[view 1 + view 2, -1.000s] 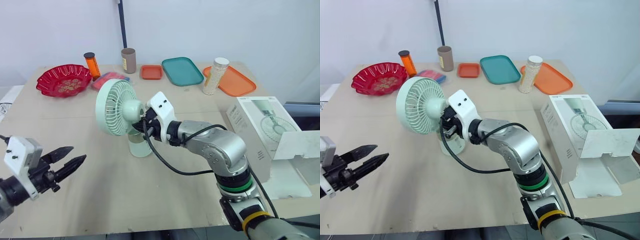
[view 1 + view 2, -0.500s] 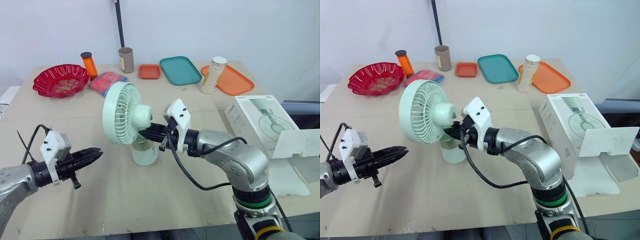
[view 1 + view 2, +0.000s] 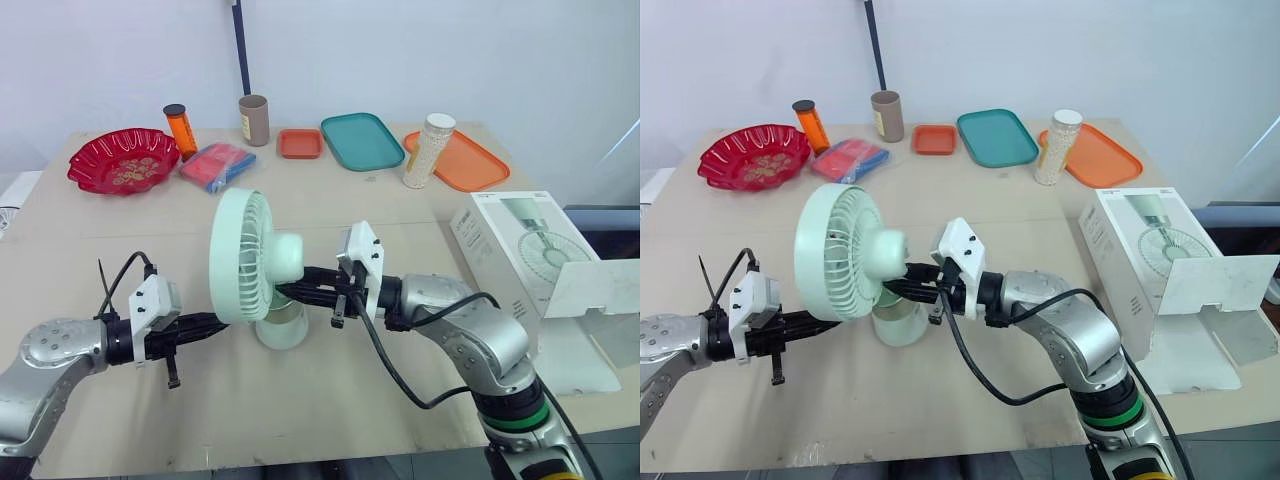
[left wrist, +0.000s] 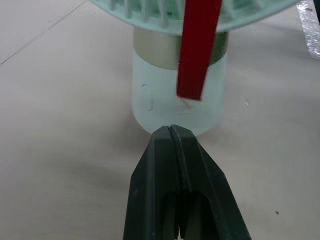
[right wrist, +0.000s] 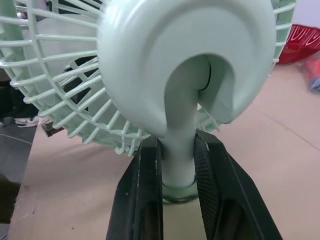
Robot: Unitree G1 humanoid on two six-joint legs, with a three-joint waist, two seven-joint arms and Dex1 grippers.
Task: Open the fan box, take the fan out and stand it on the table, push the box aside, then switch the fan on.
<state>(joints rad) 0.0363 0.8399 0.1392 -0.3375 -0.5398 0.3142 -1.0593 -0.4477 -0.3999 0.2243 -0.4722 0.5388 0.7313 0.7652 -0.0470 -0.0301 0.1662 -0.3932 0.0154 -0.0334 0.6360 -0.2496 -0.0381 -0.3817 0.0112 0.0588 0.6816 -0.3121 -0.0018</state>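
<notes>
Right fingers (image 5: 144, 200) clamp the fan's neck (image 5: 179, 155); left fingers (image 4: 160, 165), closed and empty at its base (image 4: 160, 110), should press the switch squarely.

Left gripper (image 4: 171, 130), open earlier, is now closed and reaches rightward to the base of the fan (image 3: 241, 256). The fan head turns further left.
</notes>
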